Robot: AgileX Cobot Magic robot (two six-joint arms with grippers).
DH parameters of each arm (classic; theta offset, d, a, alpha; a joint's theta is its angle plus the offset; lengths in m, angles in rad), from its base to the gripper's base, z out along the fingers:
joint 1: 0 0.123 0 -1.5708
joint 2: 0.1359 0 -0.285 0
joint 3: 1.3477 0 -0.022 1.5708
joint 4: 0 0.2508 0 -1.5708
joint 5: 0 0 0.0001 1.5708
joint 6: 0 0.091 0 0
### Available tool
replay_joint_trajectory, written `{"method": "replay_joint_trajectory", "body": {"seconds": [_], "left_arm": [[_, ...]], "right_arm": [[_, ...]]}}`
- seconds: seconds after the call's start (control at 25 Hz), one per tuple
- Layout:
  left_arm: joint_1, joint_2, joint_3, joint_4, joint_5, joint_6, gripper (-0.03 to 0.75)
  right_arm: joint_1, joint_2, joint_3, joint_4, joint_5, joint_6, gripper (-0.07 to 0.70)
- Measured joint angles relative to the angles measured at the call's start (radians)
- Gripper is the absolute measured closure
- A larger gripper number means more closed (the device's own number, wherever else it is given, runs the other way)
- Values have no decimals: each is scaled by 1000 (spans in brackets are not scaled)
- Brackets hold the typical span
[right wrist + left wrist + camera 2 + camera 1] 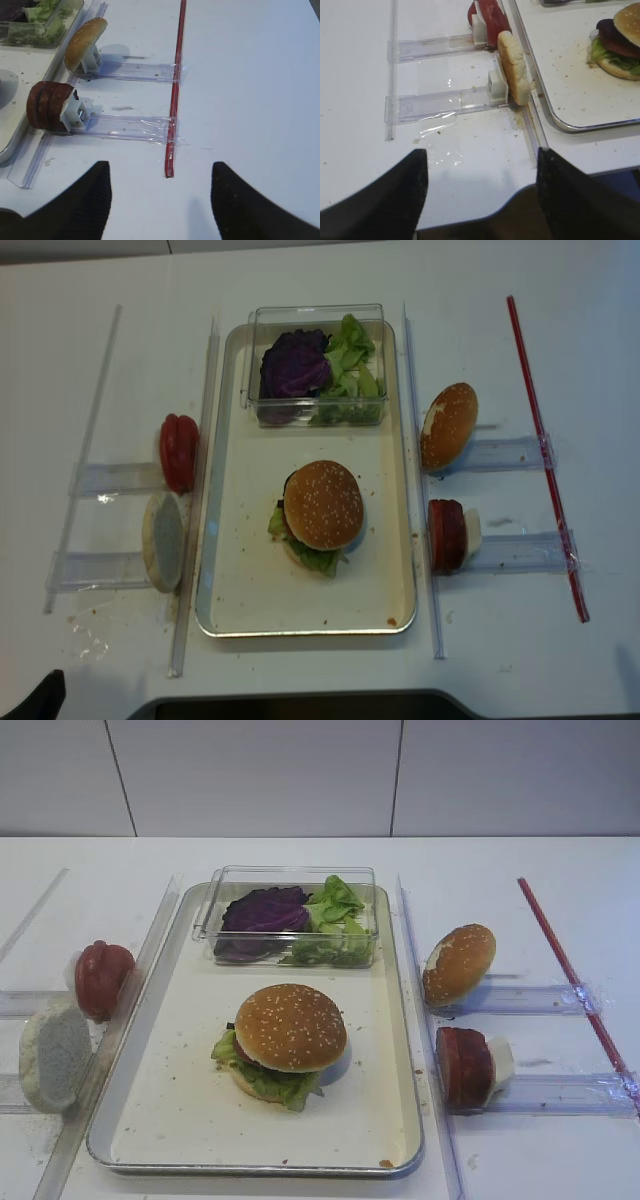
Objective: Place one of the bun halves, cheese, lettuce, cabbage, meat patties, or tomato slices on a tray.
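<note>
An assembled burger topped by a seeded bun half (290, 1025) sits mid-tray (170, 1100), lettuce poking out below it. A second bun half (458, 963) leans on edge in a clear rack right of the tray, with meat patties (462, 1067) racked just in front of it. Tomato slices (102, 978) stand left of the tray. Cabbage (265, 910) and lettuce (335, 915) fill a clear box at the tray's far end. No cheese shows. My right gripper (160, 167) hangs open over bare table near the patties (47, 106). My left gripper (481, 152) is open at the table's front edge.
A white floury disc (514, 67) stands in a rack by the tray's left rim, near the tomato slices (492, 17). Clear plastic rails run along both sides of the tray. A red strip (174, 100) crosses the right racks' outer ends. Crumbs lie at the front left.
</note>
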Motion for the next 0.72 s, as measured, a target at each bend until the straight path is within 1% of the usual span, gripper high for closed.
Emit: {"method": "replay_joint_trajectory", "body": {"seconds": [0.72], "left_arm": [[0,0,0,0,0,0,287]], "right_arm": [[0,0,0,0,0,6,178]]}}
